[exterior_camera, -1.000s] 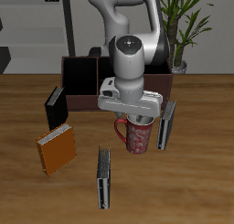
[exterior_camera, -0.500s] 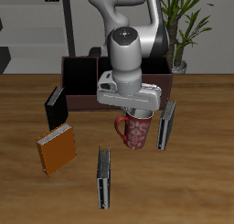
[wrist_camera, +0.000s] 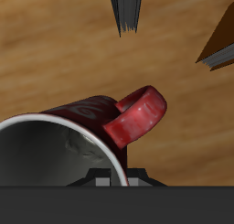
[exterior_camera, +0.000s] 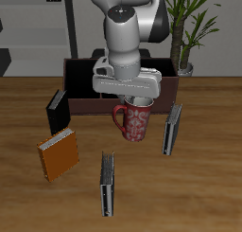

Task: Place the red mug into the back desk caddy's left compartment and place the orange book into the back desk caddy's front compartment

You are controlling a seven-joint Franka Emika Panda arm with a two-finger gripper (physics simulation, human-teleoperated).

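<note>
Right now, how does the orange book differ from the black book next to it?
The orange book is plain orange with white page edges, while the black book is dark all over. The orange book shows its broad cover and looks larger; the black book looks smaller and narrower. The orange book lies nearer the table's front edge; the black book sits farther back, close to the desk caddy. Both rest on the wooden table, apart from the gripper.
</note>
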